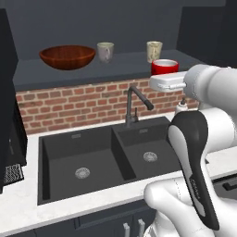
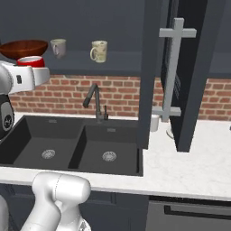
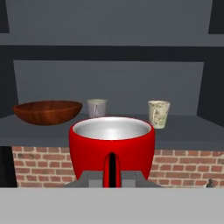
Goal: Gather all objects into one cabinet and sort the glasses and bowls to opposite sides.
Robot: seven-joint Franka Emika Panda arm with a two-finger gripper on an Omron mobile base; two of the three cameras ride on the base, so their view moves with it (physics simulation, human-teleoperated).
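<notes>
Up in the left base view, we see the red cup (image 1: 164, 66) at centre right, just above the white hand, with the brown bowl (image 1: 67, 56), grey cup (image 1: 105, 51) and beige cup (image 1: 154, 50) along the cabinet shelf (image 1: 125, 65). From the right base view, the red cup (image 2: 30, 61) sits upper left below the bowl (image 2: 23, 48). Through the hand view, our gripper (image 3: 111, 177) is closed on the red cup's (image 3: 112, 146) handle — low in the frame, before the shelf.
</notes>
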